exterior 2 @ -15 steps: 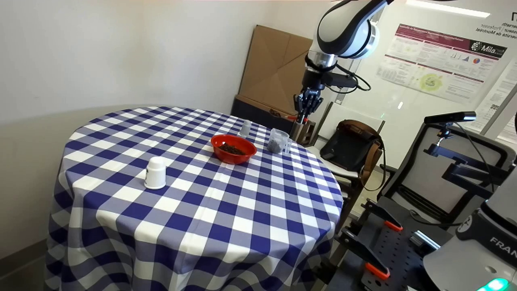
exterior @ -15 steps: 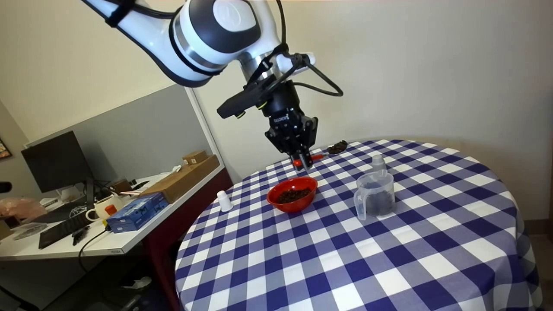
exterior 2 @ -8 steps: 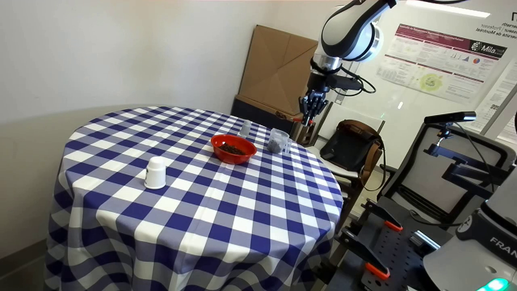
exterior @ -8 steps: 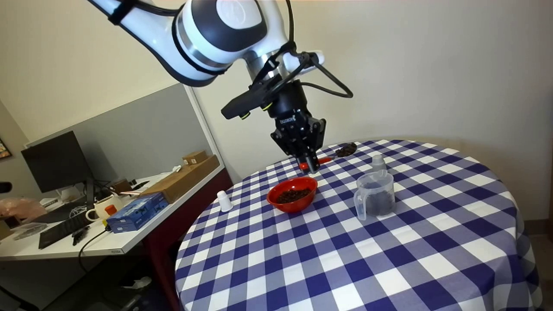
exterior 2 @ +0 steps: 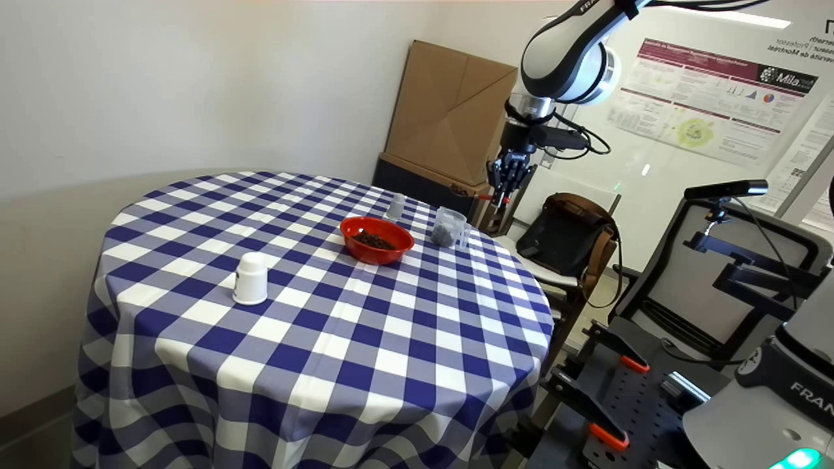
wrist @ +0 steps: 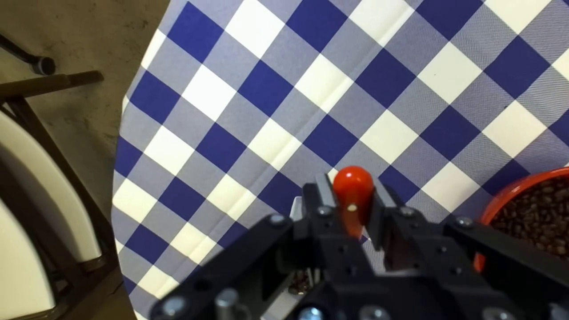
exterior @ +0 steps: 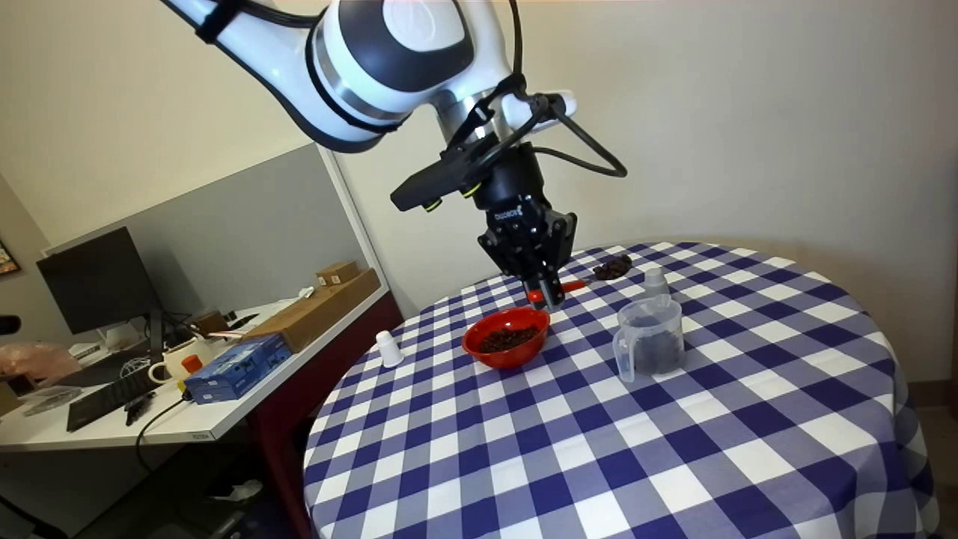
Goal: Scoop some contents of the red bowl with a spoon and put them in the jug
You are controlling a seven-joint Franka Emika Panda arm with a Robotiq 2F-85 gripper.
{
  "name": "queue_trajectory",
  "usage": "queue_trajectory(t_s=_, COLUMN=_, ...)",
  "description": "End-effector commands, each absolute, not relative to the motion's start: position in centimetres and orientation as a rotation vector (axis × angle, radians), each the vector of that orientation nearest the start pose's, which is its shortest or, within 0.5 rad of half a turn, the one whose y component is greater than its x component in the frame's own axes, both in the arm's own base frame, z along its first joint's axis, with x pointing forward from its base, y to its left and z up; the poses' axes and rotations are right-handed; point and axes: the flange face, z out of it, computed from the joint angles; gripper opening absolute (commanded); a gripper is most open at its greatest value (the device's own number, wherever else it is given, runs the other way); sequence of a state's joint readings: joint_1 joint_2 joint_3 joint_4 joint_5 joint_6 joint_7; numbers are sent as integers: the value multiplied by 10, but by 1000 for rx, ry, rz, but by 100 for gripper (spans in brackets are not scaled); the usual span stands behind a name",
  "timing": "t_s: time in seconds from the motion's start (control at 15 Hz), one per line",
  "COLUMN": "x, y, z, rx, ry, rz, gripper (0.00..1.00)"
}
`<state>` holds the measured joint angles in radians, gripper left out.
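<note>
Over the table (exterior: pixel 756 400), I see the hand (wrist: pixel 354 193) pinching the spoon (exterior: pixel 576 285) by its red handle (wrist: pixel 353 183), dark beans (exterior: pixel 613 267) heaped on it; a jolt, or the handle twisting, could spill them short of the jug (exterior: pixel 650 331) near the red bowl (exterior: pixel 507 361).

Checks of navy, white and greyish lavender across the tabletop (exterior: pixel 524 464). Bright red on the bowl (exterior 2: pixel 373 256), dark brown on the beans (exterior 2: pixel 373 240) inside. Clear grey on the jug (exterior: pixel 650 323), darker in its lower part. Orange-red on the spoon handle (exterior: pixel 573 286), dark brown on its load (exterior: pixel 613 267). Black on the claw (wrist: pixel 354 191), grey at the fingertips (wrist: pixel 326 191). White and charcoal on the arm (exterior: pixel 374 64), white on the small container (exterior 2: pixel 251 280).
</note>
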<state>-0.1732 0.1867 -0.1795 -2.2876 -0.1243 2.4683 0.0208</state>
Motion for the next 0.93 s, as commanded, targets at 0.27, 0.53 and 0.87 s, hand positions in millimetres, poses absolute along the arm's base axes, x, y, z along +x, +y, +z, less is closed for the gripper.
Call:
queue_trajectory(t_s=0.27, x=510, y=-190, z=265, rx=-3208, ry=455, rz=31, gripper=11)
queue_trajectory(t_s=0.53, x=517, y=-192, z=263, rx=-3211, ry=456, rz=31, gripper=11)
queue_trajectory(t_s=0.87, x=522, y=-196, z=258, rx=-3216, ry=460, rz=38, gripper=11)
